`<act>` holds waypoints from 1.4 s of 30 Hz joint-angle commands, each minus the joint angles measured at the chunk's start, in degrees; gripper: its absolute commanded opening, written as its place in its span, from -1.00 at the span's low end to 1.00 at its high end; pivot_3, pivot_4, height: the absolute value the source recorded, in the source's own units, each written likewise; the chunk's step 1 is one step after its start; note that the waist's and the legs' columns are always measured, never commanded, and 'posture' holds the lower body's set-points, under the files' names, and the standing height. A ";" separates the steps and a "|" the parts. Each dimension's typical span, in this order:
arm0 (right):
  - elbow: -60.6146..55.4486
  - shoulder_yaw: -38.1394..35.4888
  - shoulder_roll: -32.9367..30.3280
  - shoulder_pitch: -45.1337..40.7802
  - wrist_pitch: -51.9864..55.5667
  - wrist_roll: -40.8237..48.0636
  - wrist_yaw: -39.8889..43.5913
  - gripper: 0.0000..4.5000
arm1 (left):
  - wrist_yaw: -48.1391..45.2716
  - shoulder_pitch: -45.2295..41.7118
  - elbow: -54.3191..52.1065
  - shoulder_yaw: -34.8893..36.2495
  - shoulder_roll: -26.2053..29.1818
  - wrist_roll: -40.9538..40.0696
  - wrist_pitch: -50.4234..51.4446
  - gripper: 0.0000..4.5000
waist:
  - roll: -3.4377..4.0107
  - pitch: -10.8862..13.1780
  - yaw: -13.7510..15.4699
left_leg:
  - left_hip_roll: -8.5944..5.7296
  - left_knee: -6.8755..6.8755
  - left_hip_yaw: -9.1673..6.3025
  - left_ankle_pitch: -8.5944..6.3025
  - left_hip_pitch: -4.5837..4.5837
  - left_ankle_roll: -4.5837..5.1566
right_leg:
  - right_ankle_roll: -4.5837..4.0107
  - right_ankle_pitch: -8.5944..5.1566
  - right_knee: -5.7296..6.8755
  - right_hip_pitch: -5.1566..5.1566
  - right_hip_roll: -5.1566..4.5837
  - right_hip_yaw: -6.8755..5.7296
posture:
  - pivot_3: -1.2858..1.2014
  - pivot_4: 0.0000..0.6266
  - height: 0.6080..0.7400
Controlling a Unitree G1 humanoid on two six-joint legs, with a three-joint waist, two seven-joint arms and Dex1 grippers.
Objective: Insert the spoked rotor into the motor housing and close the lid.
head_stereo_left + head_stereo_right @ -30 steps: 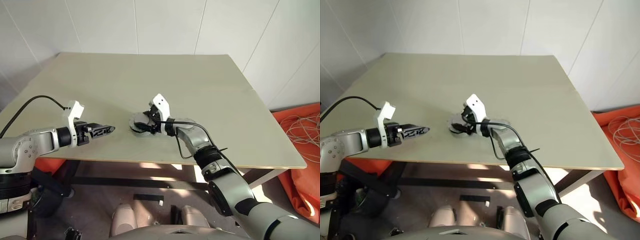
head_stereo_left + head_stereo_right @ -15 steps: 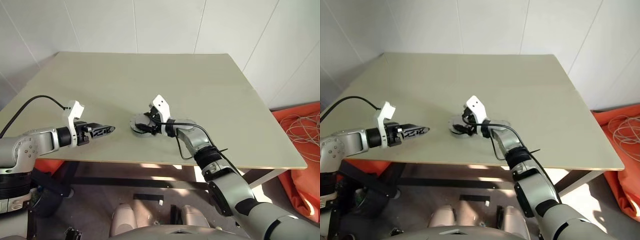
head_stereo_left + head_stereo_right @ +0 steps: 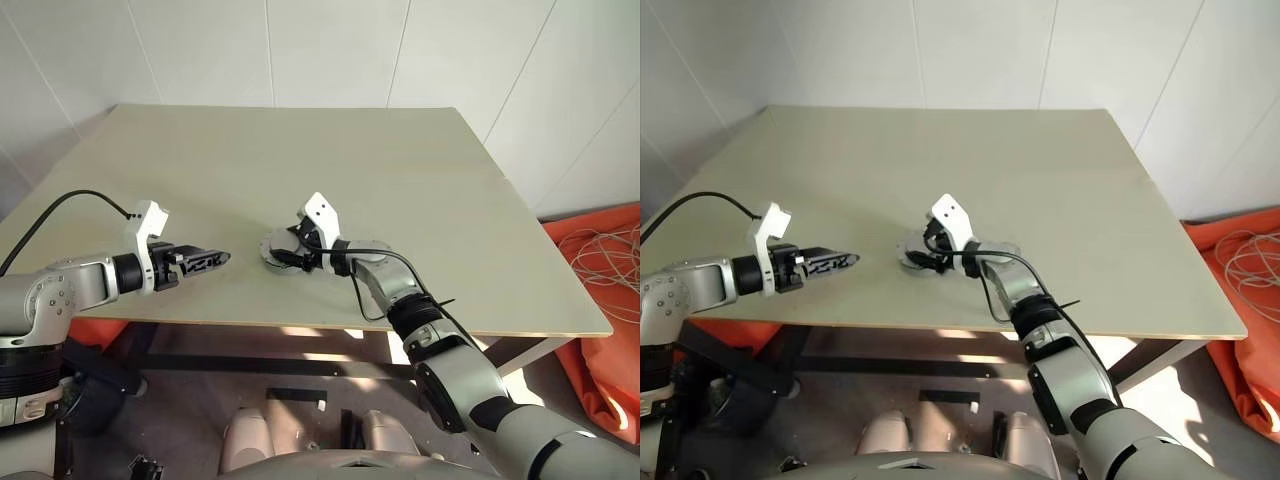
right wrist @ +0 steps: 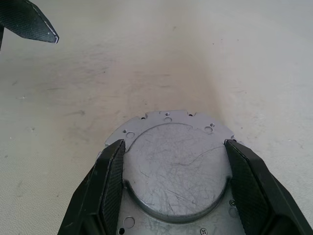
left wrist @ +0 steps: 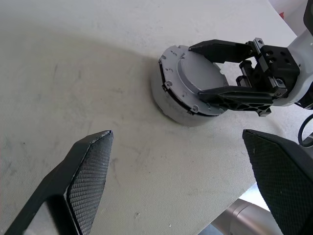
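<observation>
A round grey metal stack stands near the table's front edge. Its top piece, which I take for the lid (image 4: 171, 169), is a flanged plate with screw holes and a smooth raised disc. It sits on the lighter grey motor housing (image 5: 164, 100). My right gripper (image 4: 174, 144) reaches in from the right, shut on the lid, one finger against each side of the raised disc. My left gripper (image 3: 222, 258) hovers open a short way left of the stack, pointing at it, with nothing between its fingers (image 5: 90, 161). The spoked rotor is hidden.
The pale table (image 3: 400, 160) stretches bare behind and to both sides of the stack; its front edge runs just below the grippers. An orange cloth with a coil of cable (image 3: 605, 255) lies on the floor to the right.
</observation>
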 commanded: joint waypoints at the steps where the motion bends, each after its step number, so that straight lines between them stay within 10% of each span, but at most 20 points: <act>1: 1.10 -0.53 -0.14 -1.03 -1.14 -0.21 -0.21 0.38 | 0.18 -0.87 -1.56 1.07 0.53 -0.26 -1.18 1.00 | 0.00 0.00 0.00 | 0.00 0.00 0.00 0.00 0.00 0.00 | 0.00 0.00 0.00 0.00 0.00 0.00 | 0.03 -1.00 1.00; 42: 11.54 3.23 -1.26 -2.00 -2.75 -5.92 -0.27 0.38 | -2.09 0.24 1.66 -0.05 0.93 2.06 -6.15 1.00 | -0.01 -0.04 -0.15 | -0.03 -0.06 0.00 -0.02 0.49 0.03 | 0.06 -0.03 -0.29 0.49 0.00 0.00 | 0.03 -1.00 1.00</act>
